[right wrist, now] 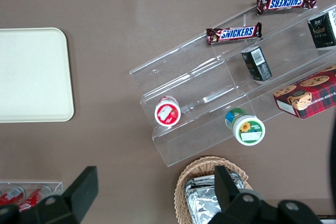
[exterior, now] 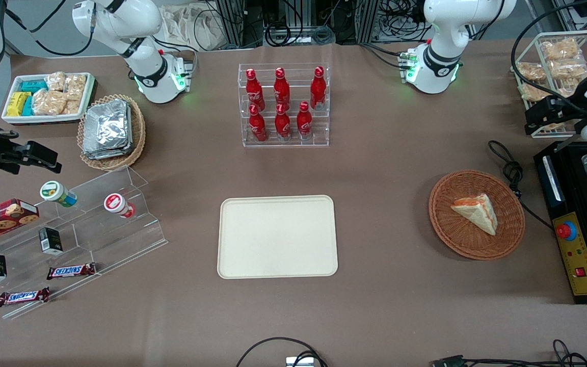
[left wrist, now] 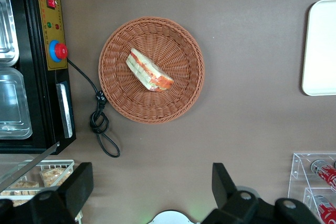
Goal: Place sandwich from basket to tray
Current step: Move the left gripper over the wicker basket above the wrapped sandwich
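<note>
From here I see my pincer (left wrist: 149,195) spread wide, high above the counter (exterior: 385,168), while the sandwich (exterior: 475,212) lies in the basket (exterior: 477,247), soft and light I'd judge, so I'd pinch it gently across the bread faces.

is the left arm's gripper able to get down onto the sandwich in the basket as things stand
Probably yes. The sandwich lies uncovered and alone in the basket, and the open gripper hangs high above the table, farther from the front camera than the basket.
</note>
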### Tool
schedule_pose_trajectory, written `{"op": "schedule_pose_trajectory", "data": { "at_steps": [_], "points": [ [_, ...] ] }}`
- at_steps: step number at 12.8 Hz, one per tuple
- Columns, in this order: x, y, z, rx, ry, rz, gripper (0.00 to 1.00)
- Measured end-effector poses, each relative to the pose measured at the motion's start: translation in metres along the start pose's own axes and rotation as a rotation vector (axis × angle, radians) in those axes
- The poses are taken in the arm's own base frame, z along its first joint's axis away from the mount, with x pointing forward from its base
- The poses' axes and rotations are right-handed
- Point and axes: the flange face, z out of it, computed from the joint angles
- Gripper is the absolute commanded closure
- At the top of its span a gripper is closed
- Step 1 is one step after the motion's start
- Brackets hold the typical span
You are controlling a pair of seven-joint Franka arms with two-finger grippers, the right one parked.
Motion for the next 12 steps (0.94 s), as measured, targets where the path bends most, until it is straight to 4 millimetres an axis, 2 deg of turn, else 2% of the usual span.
{"op": "schedule_pose_trajectory", "data": {
  "at_steps": [4,6,9,12],
  "points": [
    [0.002,-0.003,0.003,0.005,-0.005,-0.02,0.0],
    [0.009,-0.011,0.014,0.007,-0.015,-0.041,0.0],
    [0.023,-0.031,0.054,0.004,-0.016,-0.077,0.0],
    [0.024,-0.045,0.102,0.002,-0.014,-0.173,0.0]
  ]
}}
